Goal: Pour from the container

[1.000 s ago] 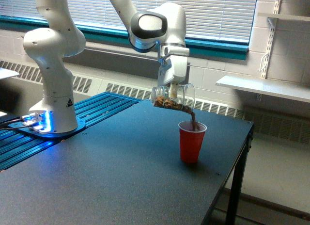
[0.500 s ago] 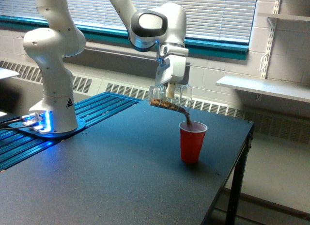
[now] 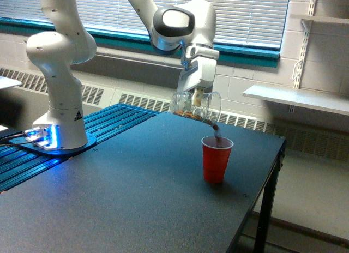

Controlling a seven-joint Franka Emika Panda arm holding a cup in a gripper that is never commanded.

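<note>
The container (image 3: 194, 106) is a clear plastic cup lying almost on its side in the air, mouth toward the exterior view's right. My gripper (image 3: 197, 96) is shut on it from the side. A few brown pieces lie along its lower wall, and a thin brown stream (image 3: 217, 132) falls from its rim into the red cup (image 3: 216, 159). The red cup stands upright on the black table (image 3: 136, 198), just below and to the right of the container's mouth.
The arm's white base (image 3: 59, 116) stands on a blue ribbed platform (image 3: 103, 127) at the left. The table's right edge (image 3: 267, 187) drops off close to the red cup. A white shelf (image 3: 297, 97) juts from the wall at the right.
The wrist and container have shifted a little to the right and up. Fewer brown pieces remain in the container, and the stream into the red cup has thinned.
</note>
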